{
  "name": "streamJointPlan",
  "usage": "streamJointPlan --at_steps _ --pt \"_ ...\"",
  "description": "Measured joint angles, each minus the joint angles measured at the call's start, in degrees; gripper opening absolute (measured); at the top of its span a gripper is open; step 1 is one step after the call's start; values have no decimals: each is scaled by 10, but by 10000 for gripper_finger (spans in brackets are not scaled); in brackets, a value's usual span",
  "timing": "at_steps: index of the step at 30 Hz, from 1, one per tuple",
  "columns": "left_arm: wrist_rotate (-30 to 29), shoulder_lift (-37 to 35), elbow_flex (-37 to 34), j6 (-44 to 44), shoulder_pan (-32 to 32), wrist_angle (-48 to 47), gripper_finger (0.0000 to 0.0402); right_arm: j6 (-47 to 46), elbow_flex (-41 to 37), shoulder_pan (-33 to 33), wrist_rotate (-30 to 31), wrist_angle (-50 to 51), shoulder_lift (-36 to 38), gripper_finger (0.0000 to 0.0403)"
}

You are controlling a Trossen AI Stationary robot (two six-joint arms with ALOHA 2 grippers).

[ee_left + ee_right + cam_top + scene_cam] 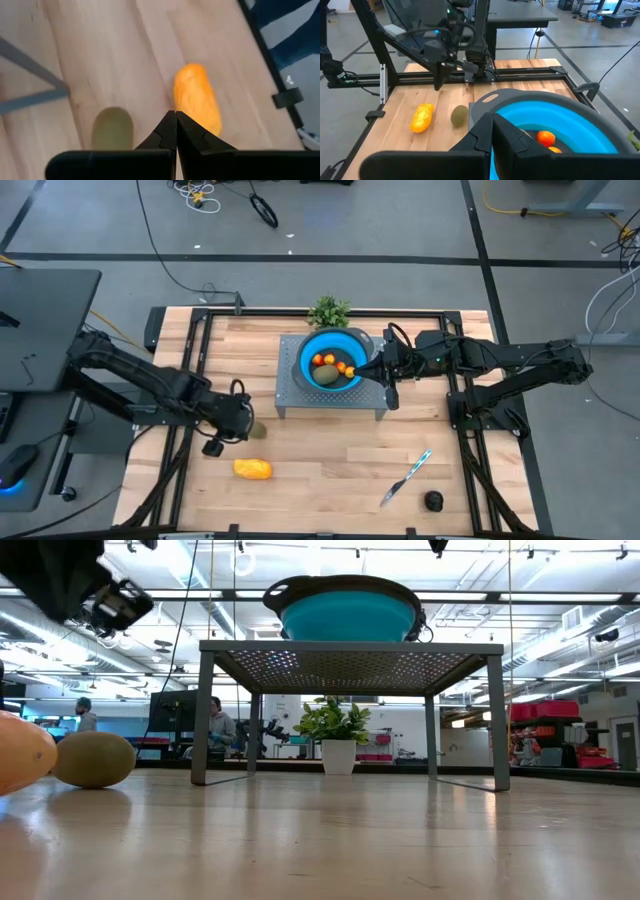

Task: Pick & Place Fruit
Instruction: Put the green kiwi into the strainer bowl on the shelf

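Observation:
My left gripper [240,425] [176,114] is shut and hangs above the table, touching nothing. One olive-brown oval [258,431] [112,129] lies just right of it, and the yellow-orange oblong [252,469] [197,97] lies nearer the front edge. The low view shows both resting on the wood, with the gripper [112,602] raised above them. My right gripper [368,368] [492,116] is shut over the right rim of the blue bowl [332,360] [560,117]. The bowl holds tiny orange rounds [330,361] [546,137] and the other olive oval [327,375]. The near-black round [432,501] sits at front right.
The bowl stands on a grey perforated metal stand [290,395] [350,652] at the table's middle. A knife with a light-blue handle [405,478] lies at front right. A leafy sprig [328,310] sits behind the stand. Bare wood lies in front of the stand.

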State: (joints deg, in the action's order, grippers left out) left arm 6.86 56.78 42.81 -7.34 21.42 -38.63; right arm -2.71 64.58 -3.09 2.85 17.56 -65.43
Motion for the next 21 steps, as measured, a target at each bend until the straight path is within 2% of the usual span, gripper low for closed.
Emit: streamJointPlan --at_steps 10,21 --pt "-2 15 -53 -37 0 27 2 0 0 0 0 0 0 13" --pt "12 62 -72 -27 0 40 1 1 0 1 1 0 0 13"
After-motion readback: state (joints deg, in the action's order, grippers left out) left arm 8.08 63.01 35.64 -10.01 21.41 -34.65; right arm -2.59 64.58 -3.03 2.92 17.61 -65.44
